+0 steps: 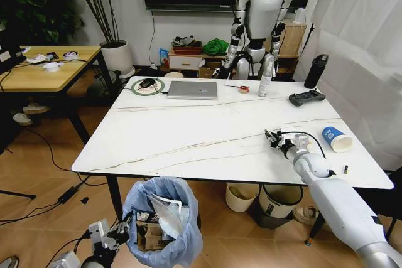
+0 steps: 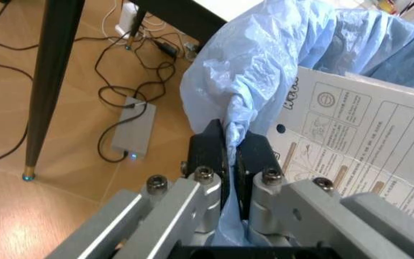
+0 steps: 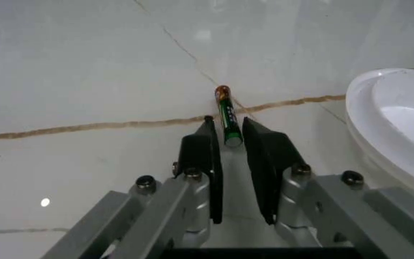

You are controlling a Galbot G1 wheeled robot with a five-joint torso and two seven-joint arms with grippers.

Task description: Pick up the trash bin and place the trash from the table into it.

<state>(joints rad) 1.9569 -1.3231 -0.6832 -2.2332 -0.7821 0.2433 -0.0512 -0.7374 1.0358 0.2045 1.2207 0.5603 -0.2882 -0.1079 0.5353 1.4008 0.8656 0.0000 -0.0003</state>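
Your left hand (image 2: 230, 156) was clamped on the trash bin (image 1: 164, 218) liner, keeping it below the bench (image 1: 207, 130) edge; your right hand (image 3: 228, 141) straddled a battery (image 3: 226, 114), not yet closed.

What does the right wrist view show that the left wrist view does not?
The right wrist view shows a small green battery lying on the white marble-look table, its end between the right gripper's open fingers. The left wrist view shows the left gripper shut on the crinkled light-blue bin bag. Both show gripper fingers up close.
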